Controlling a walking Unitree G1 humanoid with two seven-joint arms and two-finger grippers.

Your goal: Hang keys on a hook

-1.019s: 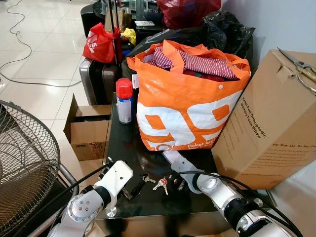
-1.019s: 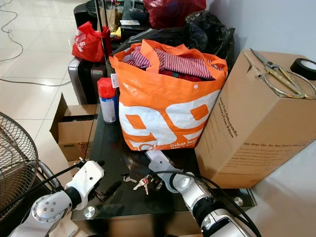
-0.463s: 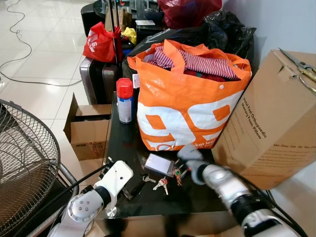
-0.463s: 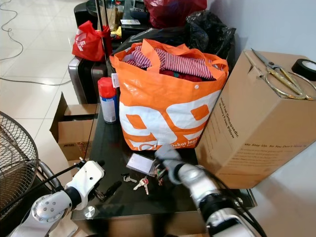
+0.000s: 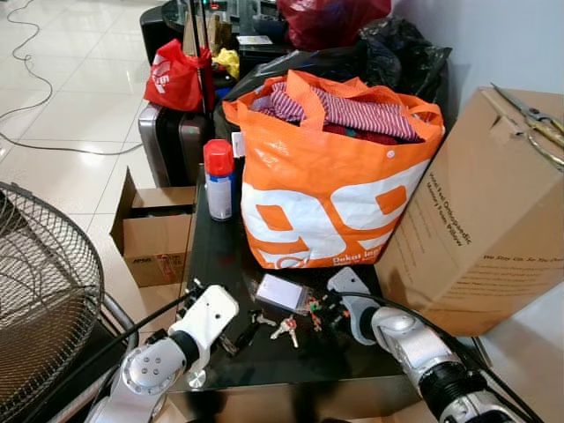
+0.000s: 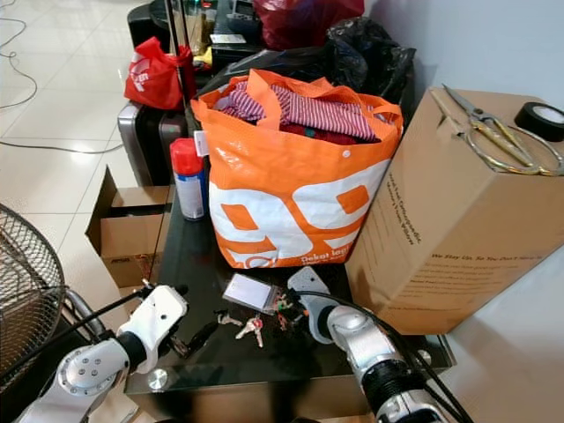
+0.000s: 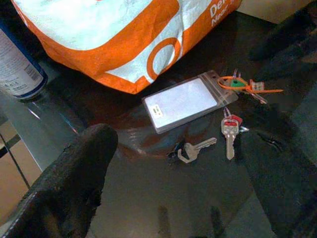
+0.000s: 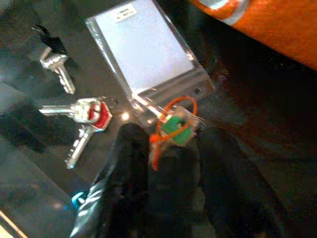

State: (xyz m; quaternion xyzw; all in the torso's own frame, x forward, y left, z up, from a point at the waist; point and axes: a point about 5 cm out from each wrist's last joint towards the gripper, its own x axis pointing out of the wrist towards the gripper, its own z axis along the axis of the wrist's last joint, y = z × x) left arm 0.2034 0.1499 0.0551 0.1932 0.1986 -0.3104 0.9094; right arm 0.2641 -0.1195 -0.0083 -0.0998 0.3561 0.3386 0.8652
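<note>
The keys (image 7: 228, 133) are lying flat on the dark glass table (image 5: 220, 256), in front of the orange shopping bag (image 5: 330, 176) and between the two grippers. In the left wrist view the red-capped keys are running their blades toward the camera, heads pointing back toward the clear card sleeve (image 7: 185, 103), while a plain silver key (image 7: 195, 148) just beside them is lying crosswise with its tip toward the red heads. An orange loop with a green tag (image 8: 173, 126) is sitting at the sleeve's punched end, its long axis at an angle to the sleeve's own line. The right gripper (image 8: 171, 148) is reaching in over that end, its two black fingers standing apart on either side of the green tag, which is lying in the gap; whether the pads are pressing it cannot be told. The right wrist view is showing this straddle close up, along with the sleeve's small white label, whereas the eye views are reducing the bunch to small specks beside the silver forearm. The left gripper (image 5: 236, 336) is resting low at the table's near edge, its fingers spread wide, with nothing between them. The eye views are also taking in a red-capped spray can (image 5: 218, 181) standing upright beside the bag, a large cardboard box (image 5: 493, 211) with scissors (image 6: 493, 132) lying on top, and a wire fan guard (image 5: 40, 291) at the robot's left.
</note>
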